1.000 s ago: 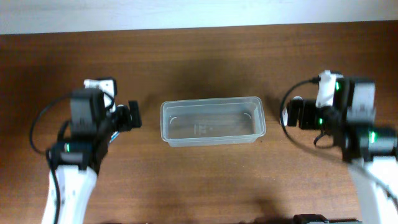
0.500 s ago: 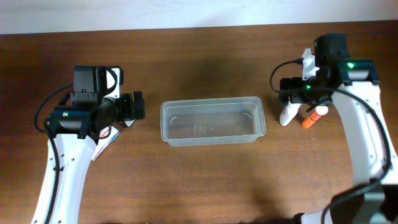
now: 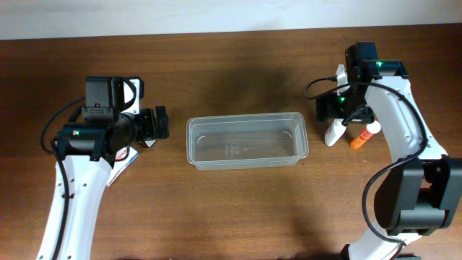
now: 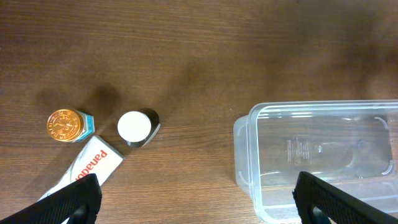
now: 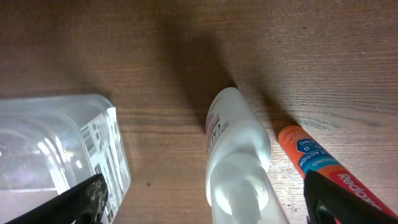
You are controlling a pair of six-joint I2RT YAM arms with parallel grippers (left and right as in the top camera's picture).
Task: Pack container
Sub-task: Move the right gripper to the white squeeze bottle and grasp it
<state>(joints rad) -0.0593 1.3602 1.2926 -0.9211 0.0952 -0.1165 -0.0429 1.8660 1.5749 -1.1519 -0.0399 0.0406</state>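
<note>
Sitting mid-table between both arms, the container (image 3: 247,141) is judged reachable from either side; nothing is seen inside it. Items are staged just outside each end. The right gripper (image 5: 208,205) is spread wide above the white bottle (image 5: 236,155), beside the orange tube (image 5: 311,162), with nothing gripped. The left gripper (image 4: 199,205) is likewise wide and empty, near the box (image 4: 90,165).

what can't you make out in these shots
- white bottle label: blurred, too close, right wrist view.
- orange tube: name cut off by the frame edge, right wrist view.
- white pack: lower end cut by the bottom edge, left wrist view.
</note>
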